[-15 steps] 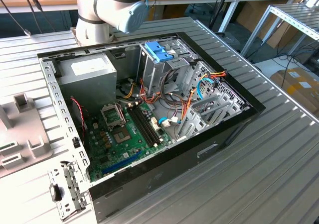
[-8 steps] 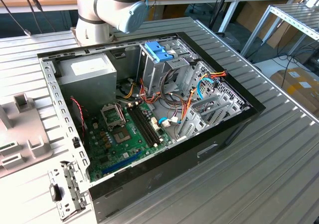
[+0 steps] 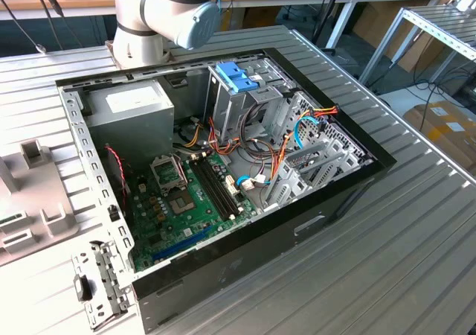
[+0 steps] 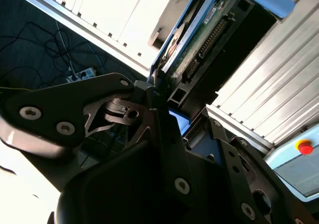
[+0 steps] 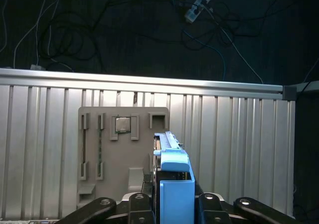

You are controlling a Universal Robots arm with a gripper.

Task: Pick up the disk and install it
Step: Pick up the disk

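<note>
Tool: the tool (image 5: 174, 205) is clenched on the disk (image 5: 173, 160). In the first wrist view one black finger (image 5: 139, 204) stands on each side of the blue part.
Disk: it is held on edge between the fingers. In the second wrist view the disk (image 4: 207, 32) reaches away from the tool, with bright blue rails along its dark body and a row of connector pins along one edge.
Place of the disk: over the ribbed metal table (image 5: 239, 149), just beside the edge of a grey tray (image 5: 124, 154). It touches neither the tray nor the table.
Grey tray: it lies flat on the table and has several slots. A small square chip (image 5: 122, 124) sits in one of them.
Floor: dark, with loose cables (image 5: 209, 30) beyond the table edge.
Computer case: in the exterior view the open computer case (image 3: 297, 231) lies on the table, well apart from the disk.
Inside the case: a green motherboard (image 3: 186, 201), a grey power supply (image 3: 134, 106), and a tall grey drive cage with a light blue bracket (image 3: 236, 77) on top.
Arm: the base of the arm (image 3: 163, 11) stands behind the case.
Red button: a red button (image 4: 304, 147) is seen at the side in the second wrist view.
</note>
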